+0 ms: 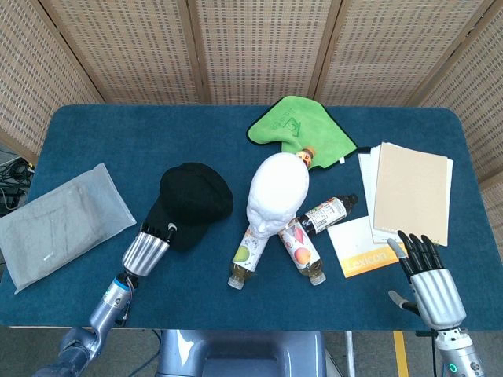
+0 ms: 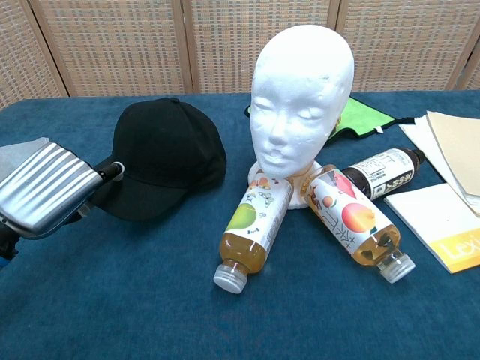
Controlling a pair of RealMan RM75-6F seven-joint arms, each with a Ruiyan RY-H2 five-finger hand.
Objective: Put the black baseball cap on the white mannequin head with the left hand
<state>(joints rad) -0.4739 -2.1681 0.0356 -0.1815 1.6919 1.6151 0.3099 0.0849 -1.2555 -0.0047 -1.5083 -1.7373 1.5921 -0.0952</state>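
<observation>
Mannequin head [image 1: 277,192] stands mid-table, cap [image 1: 193,203] just to its left with the left hand [image 1: 146,250] at the brim's near edge. Three bottles [image 2: 251,236] lie around the head's base. Cloth [image 1: 302,129] behind, notebooks [image 1: 410,191] right, bag [image 1: 59,221] far left.

Black cap [image 1: 195,196] left of upright mannequin head [image 1: 277,191].

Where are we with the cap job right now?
Done: the left hand holds the cap by its brim, which looks lifted off the table in the chest view. In hand: carrying it. Left: the mannequin head is bare, so the cap has to go across and onto it. The right hand is open, idle.
</observation>
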